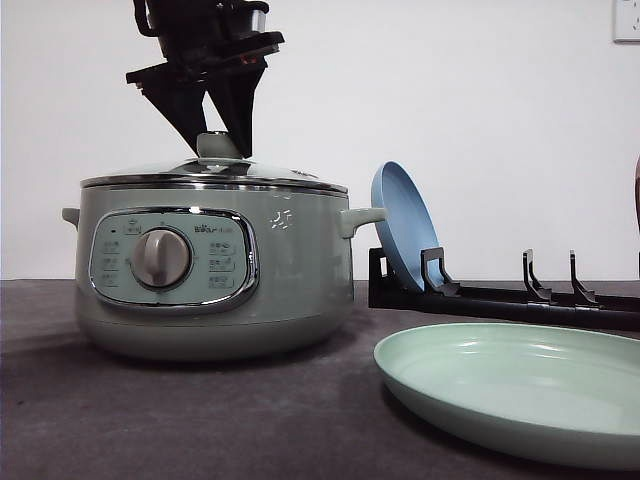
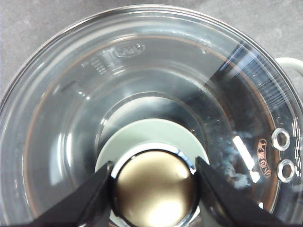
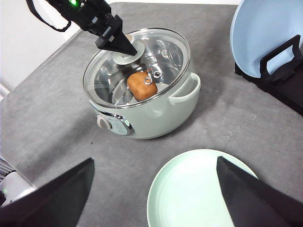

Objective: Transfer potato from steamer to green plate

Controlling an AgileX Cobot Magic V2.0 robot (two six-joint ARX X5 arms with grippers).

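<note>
Potato (image 3: 142, 85) sits inside the steamer (image 1: 215, 270), under the glass lid (image 3: 137, 59) that is still on. Your left gripper (image 2: 154, 182) has both fingers flanking the lid knob (image 2: 155, 187), apparently touching it. Squeeze firmly, then lift straight up. Your right gripper (image 3: 151, 189) hangs wide open near the green plate (image 3: 199, 194).

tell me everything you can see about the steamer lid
The glass lid is a clear round dome with a metal rim, two small vent eyelets and a pale green knob with a shiny cap. It sits closed on the steamer, over the potato. The left claw straddles the knob, fingers beside it.
</note>
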